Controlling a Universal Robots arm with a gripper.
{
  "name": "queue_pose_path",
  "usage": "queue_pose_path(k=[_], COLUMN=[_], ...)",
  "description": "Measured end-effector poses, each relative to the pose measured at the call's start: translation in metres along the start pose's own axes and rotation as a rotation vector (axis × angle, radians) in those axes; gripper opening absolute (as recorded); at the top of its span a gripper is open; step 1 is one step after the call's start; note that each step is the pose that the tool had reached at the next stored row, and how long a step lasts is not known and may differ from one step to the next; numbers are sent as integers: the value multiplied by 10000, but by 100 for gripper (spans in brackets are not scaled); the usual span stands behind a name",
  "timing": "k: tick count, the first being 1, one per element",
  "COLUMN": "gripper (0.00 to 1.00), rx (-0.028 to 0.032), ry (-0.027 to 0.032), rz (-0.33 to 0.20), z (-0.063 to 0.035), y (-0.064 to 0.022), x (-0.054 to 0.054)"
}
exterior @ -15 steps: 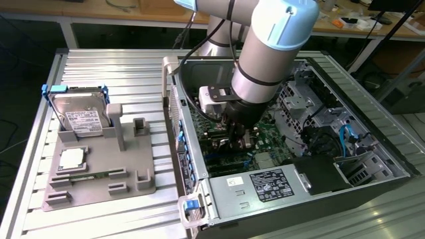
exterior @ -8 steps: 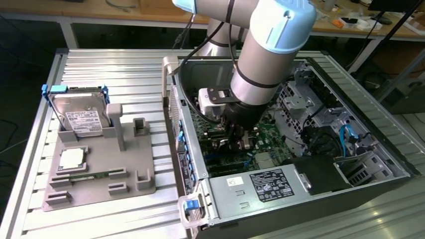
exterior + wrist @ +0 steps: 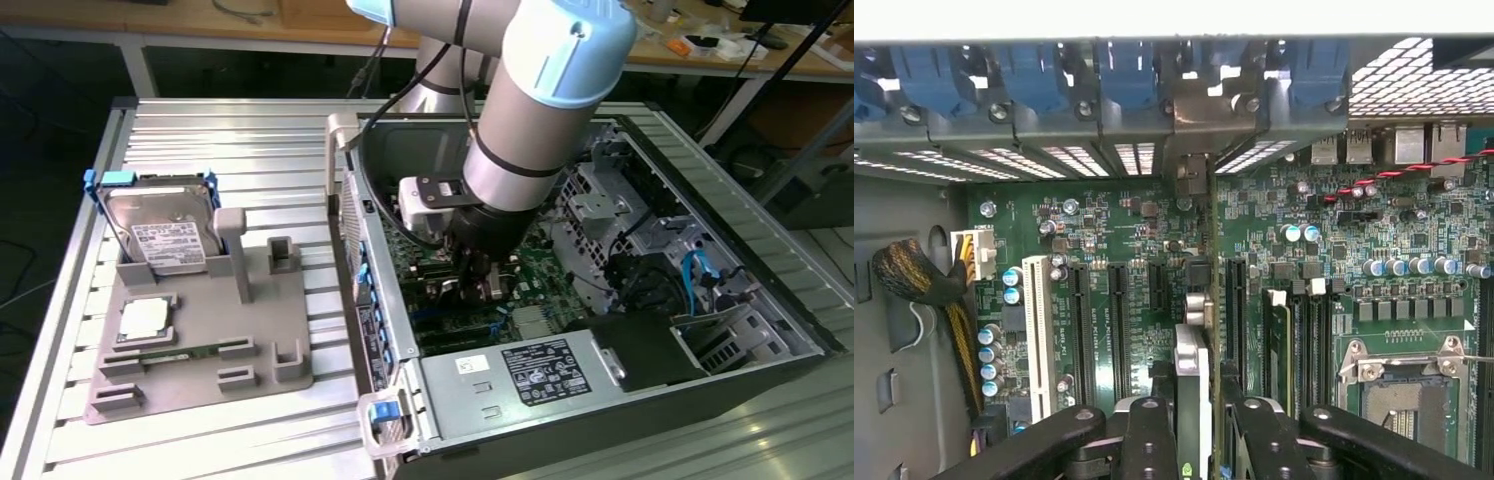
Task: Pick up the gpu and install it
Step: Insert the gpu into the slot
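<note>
Fingers (image 3: 1149, 440) gripping the gpu (image 3: 1192, 365) edge-on above the motherboard (image 3: 1104, 230), centre of exterior view; any tilt is risking jamming against the slots (image 3: 1119, 320).

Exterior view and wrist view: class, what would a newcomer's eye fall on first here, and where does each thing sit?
The big grey-and-blue arm that reaches down into the open computer case on the exterior view's right catches the eye first. In the wrist view, its gripper clasps the gpu edge-on over the green motherboard. On the exterior view's left, a silver hard drive stands propped in a grey tray.
</note>
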State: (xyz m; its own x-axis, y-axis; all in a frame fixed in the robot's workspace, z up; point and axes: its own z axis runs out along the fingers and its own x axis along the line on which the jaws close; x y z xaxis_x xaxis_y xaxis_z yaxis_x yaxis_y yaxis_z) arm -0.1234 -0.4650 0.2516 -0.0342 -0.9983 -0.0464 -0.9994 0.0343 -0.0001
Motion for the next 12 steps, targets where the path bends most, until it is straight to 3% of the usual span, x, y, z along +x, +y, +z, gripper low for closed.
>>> queue_pose_path(k=[12], gripper=[27], rx=[-13], ry=[12], rz=[2], z=[-28], y=[-4], x=[-3])
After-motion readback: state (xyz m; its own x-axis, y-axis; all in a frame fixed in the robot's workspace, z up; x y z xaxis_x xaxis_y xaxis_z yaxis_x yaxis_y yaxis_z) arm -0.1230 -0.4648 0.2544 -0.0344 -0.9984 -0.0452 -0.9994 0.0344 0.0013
